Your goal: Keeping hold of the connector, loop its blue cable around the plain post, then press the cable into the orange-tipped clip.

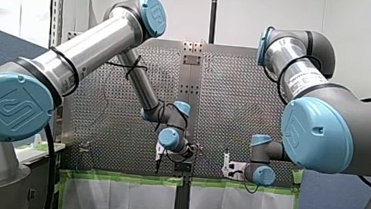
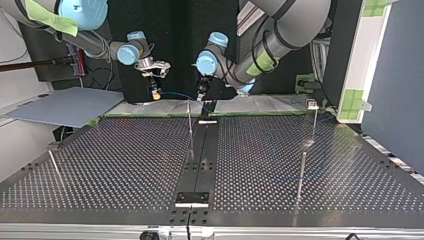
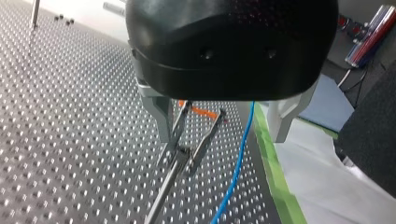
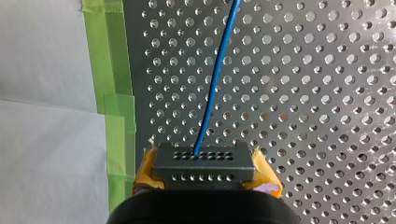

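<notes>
In the right wrist view my right gripper [image 4: 203, 175] has its yellow pads shut on a dark connector [image 4: 203, 162]. The blue cable [image 4: 215, 84] runs straight out of the connector over the perforated table. My left gripper [image 3: 223, 139] hangs open, its metal fingers [image 3: 159, 116] wide apart. Between those fingers stands the orange-tipped clip [image 3: 200, 112] on a thin rod, and the blue cable [image 3: 239, 158] passes just beside the clip, outside its prongs. In the top view the cable [image 2: 177, 95] spans from my right gripper [image 2: 155, 91] to my left gripper [image 2: 202, 94].
Plain posts stand on the perforated table [image 2: 125, 160]: one at the top view's right [image 2: 302, 172], one behind it with a small head [image 2: 311, 104], and a leaning one at the left [image 2: 55, 167]. Green tape [image 4: 114, 107] marks the table's edge.
</notes>
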Motion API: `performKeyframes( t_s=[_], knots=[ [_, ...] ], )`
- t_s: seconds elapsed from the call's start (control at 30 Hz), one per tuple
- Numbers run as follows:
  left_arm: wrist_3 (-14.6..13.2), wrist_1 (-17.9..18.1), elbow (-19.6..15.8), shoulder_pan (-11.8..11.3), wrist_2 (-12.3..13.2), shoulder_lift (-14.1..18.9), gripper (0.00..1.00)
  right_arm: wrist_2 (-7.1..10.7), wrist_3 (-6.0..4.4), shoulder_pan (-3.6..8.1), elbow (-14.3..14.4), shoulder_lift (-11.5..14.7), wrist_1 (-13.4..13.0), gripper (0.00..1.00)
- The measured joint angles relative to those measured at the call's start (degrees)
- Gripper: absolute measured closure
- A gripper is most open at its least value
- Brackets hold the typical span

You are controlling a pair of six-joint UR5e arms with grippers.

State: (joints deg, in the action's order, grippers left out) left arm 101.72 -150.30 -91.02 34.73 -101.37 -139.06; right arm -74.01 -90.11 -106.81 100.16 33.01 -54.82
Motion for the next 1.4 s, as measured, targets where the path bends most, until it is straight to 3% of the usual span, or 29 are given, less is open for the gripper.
performKeyframes(
  t_s=[0.23, 1.07, 1.3, 1.4],
  knots=[
    [-0.2, 0.1, 0.0, 0.3, 0.7, 0.0, 0.00, -0.01, 0.00, -0.02, 0.0, 0.0, 0.0, 1.00],
    [-1.2, -1.4, 0.0, 0.4, -2.0, 0.0, 0.00, -0.09, -0.09, -0.06, 0.0, 0.0, 0.0, 1.00],
    [-4.0, -2.5, 0.0, 0.4, -4.6, 0.0, 0.00, -0.17, 0.09, 0.01, 0.0, 0.0, 0.3, 1.00],
    [-5.3, -3.3, 0.0, 0.6, -5.7, 0.1, 0.00, -0.64, 0.75, 0.01, 0.0, 0.0, 1.0, 1.00]
  ],
)
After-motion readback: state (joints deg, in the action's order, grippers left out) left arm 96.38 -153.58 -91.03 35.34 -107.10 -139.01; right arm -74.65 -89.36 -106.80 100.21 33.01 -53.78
